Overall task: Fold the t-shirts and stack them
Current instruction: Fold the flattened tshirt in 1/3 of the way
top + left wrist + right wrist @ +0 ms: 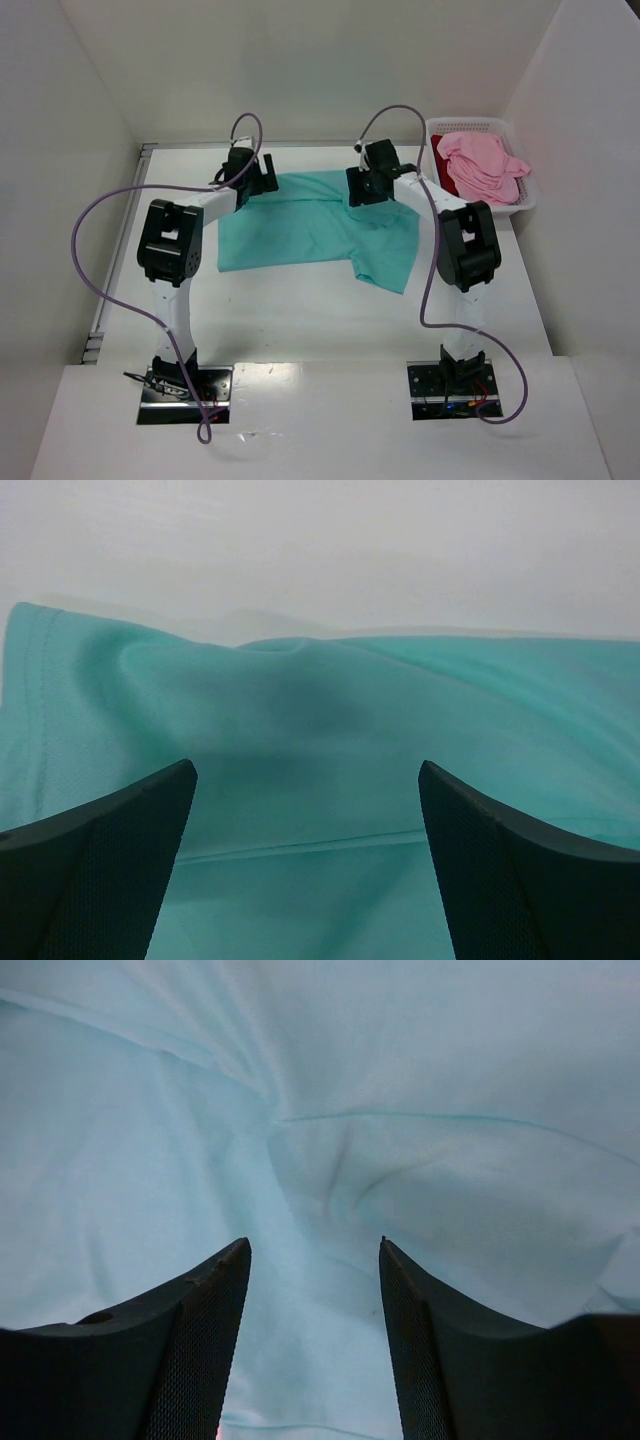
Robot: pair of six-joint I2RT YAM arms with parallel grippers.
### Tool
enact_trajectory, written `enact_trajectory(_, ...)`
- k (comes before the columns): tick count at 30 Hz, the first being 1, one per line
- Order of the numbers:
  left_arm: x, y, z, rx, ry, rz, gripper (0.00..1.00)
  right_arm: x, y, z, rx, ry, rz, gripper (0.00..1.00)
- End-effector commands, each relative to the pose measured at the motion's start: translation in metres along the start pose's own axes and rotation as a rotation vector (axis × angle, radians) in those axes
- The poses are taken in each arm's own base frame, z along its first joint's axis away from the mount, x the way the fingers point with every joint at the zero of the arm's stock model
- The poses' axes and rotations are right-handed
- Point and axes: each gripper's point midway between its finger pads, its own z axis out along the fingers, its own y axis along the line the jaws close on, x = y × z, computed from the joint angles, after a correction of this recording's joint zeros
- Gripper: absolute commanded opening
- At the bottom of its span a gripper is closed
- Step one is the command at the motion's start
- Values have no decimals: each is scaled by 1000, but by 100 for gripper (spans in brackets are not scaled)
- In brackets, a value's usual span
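My left gripper (pixel 308 770) stands at its widest, with nothing between the jaws, just above the teal t-shirt (pixel 300 225) — soft, fine-knit cloth with a stitched hem and shallow folds. My right gripper (pixel 315 1245) is parted more narrowly, also holding nothing, over creased cloth of the same shirt. The shirt lies spread on the white tabletop (pixel 300 320) toward its far edge, long axis running left to right, one flap (sleeve or corner, I cannot tell) reaching toward the near edge at the right end. In the far right corner a white latticed plastic basket (pixel 530 200) holds the crumpled pink t-shirt (pixel 485 165) and a sliver of the dark red t-shirt (pixel 438 150).
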Motion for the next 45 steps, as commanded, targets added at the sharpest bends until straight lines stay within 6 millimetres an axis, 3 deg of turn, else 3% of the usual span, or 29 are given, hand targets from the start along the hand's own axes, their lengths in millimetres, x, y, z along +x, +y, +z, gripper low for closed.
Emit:
enact_trajectory(1,-22,13,1,-70,-50,-8,100,-45,11,-32,-15,-166,-11,61)
enact_trajectory(4,-27,26,1,-101,-49,-30,100,-62,2,-37,46,-233,16,63)
enact_trajectory(6,-16,31,5,-123,-15,-25,100,-67,-5,-35,84,-250,20,64)
enact_trajectory(10,-14,39,7,-146,-3,-28,100,-80,-15,-21,119,-272,76,64)
enact_trajectory(13,-15,43,8,-170,3,-14,100,-79,-27,-7,131,-270,112,64)
enact_trajectory(15,-5,46,14,-183,40,-8,100,-78,-29,3,140,-266,122,64)
enact_trajectory(16,-16,48,13,-185,24,-16,100,-83,-29,4,139,-276,122,64)
enact_trajectory(17,-12,49,17,-190,38,-14,100,-84,-32,6,154,-277,124,64)
enact_trajectory(18,-9,53,20,-190,52,-18,100,-76,-33,16,156,-257,135,64)
enact_trajectory(20,-6,52,23,-182,63,-18,100,-87,-39,13,171,-281,142,64)
enact_trajectory(24,3,62,25,-205,105,-19,100,-85,-49,25,197,-273,171,64)
enact_trajectory(26,-3,69,24,-228,99,-24,100,-85,-54,28,193,-272,189,64)
enact_trajectory(31,0,86,21,-306,150,82,100,-91,-69,34,198,-282,239,64)
enact_trajectory(32,-3,86,27,-305,154,98,100,-88,-75,38,205,-271,256,64)
enact_trajectory(34,13,87,33,-294,225,129,100,-92,-76,38,185,-272,261,64)
enact_trajectory(37,13,82,39,-259,251,150,100,-96,-76,39,184,-275,261,64)
enact_trajectory(45,21,82,40,-237,333,226,96,-95,-77,43,187,-268,250,66)
